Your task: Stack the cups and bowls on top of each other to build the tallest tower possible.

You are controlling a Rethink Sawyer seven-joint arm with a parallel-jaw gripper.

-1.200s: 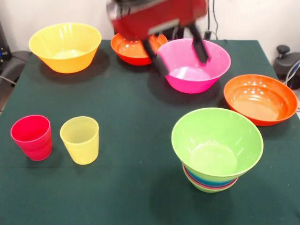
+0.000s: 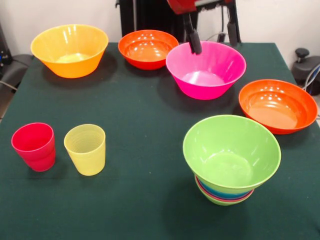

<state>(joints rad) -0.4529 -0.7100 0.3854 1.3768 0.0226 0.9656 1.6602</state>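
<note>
My gripper (image 2: 213, 36) hangs open and empty at the top, above the far rim of the pink bowl (image 2: 206, 70); one dark finger (image 2: 193, 40) overlaps that rim in the picture. The tower (image 2: 231, 160) stands front right: a large green bowl on top, blue and red rims banded below, and a light-green bowl lowest. The red cup (image 2: 34, 146) and the yellow cup (image 2: 85, 149) stand upright side by side at the front left. A yellow-orange bowl (image 2: 70, 50) sits back left, one orange bowl (image 2: 147, 48) back centre, and another orange bowl (image 2: 278, 105) at the right.
The dark green table (image 2: 140, 120) has open cloth through its middle. The robot's dark pedestal (image 2: 150, 15) stands behind the back orange bowl. A black object (image 2: 306, 65) sits off the table at the right edge.
The arm has drawn back toward the top. The gripper showed across the pink bowl's far rim; now mostly its fingers show, higher in the picture. The bowls and cups have not moved.
</note>
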